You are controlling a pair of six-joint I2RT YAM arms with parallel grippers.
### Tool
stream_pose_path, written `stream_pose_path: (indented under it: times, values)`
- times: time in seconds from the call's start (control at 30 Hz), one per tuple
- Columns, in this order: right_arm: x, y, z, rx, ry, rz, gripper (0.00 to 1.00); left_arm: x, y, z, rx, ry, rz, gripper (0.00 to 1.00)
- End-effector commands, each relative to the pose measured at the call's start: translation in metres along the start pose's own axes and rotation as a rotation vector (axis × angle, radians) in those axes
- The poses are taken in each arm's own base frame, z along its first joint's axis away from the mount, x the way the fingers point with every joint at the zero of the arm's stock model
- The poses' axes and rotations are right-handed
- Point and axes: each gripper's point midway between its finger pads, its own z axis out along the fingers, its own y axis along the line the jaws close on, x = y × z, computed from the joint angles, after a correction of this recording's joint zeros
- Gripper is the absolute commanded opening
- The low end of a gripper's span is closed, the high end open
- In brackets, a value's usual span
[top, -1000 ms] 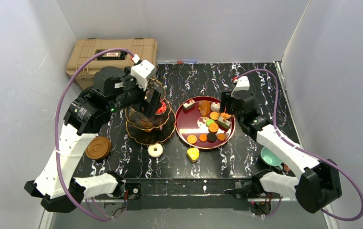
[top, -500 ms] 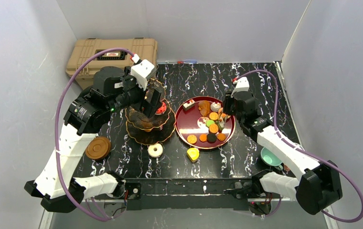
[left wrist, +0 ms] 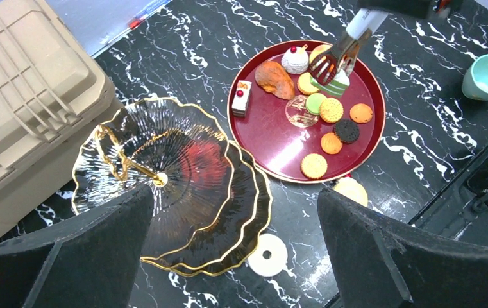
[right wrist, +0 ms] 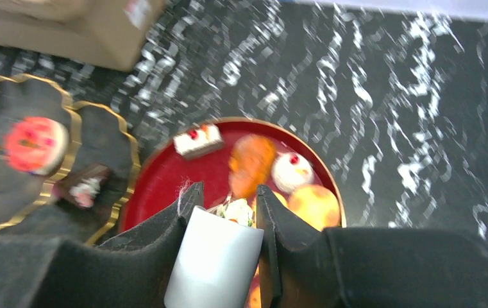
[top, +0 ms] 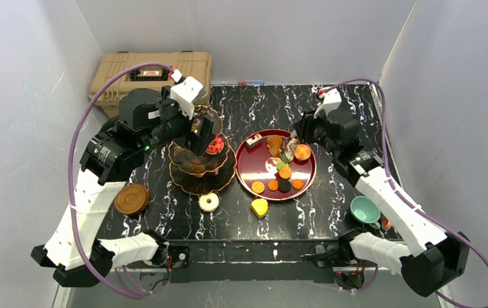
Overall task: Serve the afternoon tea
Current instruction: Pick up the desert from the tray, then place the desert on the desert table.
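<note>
My left gripper (top: 201, 131) is open and empty above the dark three-tier stand (top: 201, 168) with gold rims. In its wrist view the stand (left wrist: 183, 173) lies below the spread fingers (left wrist: 68, 256). A red sweet (top: 215, 145) sits on an upper tier. My right gripper (top: 306, 136) is shut on the white handle (right wrist: 215, 256) of metal tongs (left wrist: 340, 54). The tongs grip a green striped cake (left wrist: 335, 82) above the red tray (top: 244, 170), which holds several cookies and cakes. In the right wrist view the gripper (right wrist: 228, 189) hides most of the tongs.
A white donut (top: 209, 202) and a yellow sweet (top: 260, 207) lie on the table in front of the stand and tray. Brown saucers (top: 132, 199) are stacked at the left, a teal cup (top: 364, 210) at the right. A tan case (top: 151, 74) stands at the back left.
My right arm has risen and moved slightly toward the back, with the tongs carrying the green cake up off the tray. My left gripper has shifted slightly back above the stand.
</note>
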Motion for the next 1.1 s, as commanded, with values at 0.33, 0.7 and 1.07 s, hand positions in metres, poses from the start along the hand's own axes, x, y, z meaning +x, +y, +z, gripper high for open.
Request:
stream_pose_path:
  times: [0.33,0.7,1.07]
  values:
    - [-0.112,0.177,-0.046,-0.467,-0.217,-0.017,0.15,0.009,0.072,-0.021,-0.204,0.013,-0.215,0.98]
    - [-0.105,0.249,-0.047,-0.602,-0.259,-0.004,0.15,0.022,0.084,-0.021,-0.233,0.038,-0.281,0.98]
    - [-0.088,0.271,-0.033,-0.62,-0.322,0.001,0.19,0.021,0.082,-0.023,-0.225,0.034,-0.275,0.98]
